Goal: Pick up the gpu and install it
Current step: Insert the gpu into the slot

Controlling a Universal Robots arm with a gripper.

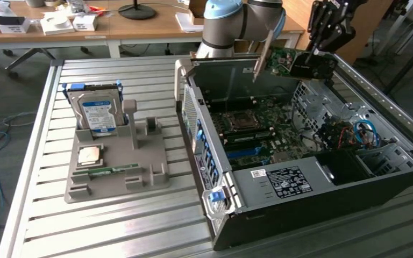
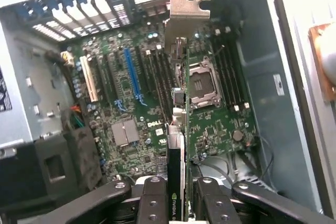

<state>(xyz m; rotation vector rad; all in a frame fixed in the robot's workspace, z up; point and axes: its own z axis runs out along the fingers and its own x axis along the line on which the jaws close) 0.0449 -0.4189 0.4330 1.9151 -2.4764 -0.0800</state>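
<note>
My gripper (image 1: 315, 54) is shut on the gpu (image 1: 282, 58), a dark green card with a long silvery bracket along one end. It hangs in the air over the back of the open computer case (image 1: 300, 177), clear of the motherboard (image 1: 253, 134). In the wrist view the gpu (image 2: 178, 129) shows edge-on between my black fingers (image 2: 152, 198), its bracket (image 2: 186, 14) pointing toward the case's rear slot openings. Below it lie the motherboard (image 2: 220, 124) and a blue expansion slot (image 2: 132, 74), off to the side of the card's edge.
On the slatted metal table (image 1: 120, 226), a grey holder (image 1: 116, 172) carries a hard drive (image 1: 97, 113), a CPU (image 1: 92, 155) and a memory stick (image 1: 109, 170). Cables and a drive bay fill the case's right end (image 1: 357, 140). A wooden desk (image 1: 142, 27) stands behind.
</note>
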